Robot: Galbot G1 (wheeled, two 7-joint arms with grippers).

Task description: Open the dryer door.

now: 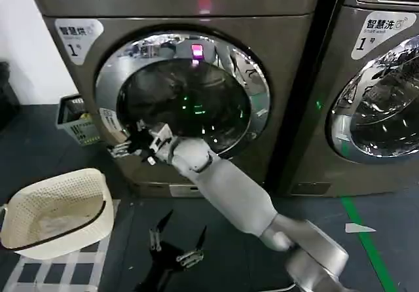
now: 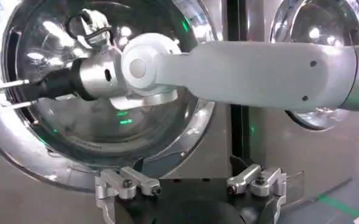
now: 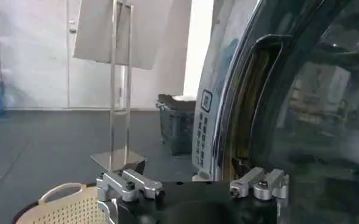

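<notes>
Apparently door (image 1: 186,95) faced robot, still shut; R gripper (image 1: 124,146) sat at its lower-left rim, fingers apart; L gripper (image 1: 175,245) low, fingers apart.

The right end effector (image 1: 124,148) crowds the dryer door (image 1: 183,94) at its left rim; a white basket (image 1: 55,210) blocks the near-left floor.

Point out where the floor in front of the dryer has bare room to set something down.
Bare dark floor lies right of the right arm, up to the green floor line. The left side is crowded: white basket, grey crate, and the left gripper parked low. The right gripper sits at the dryer door left rim.
</notes>
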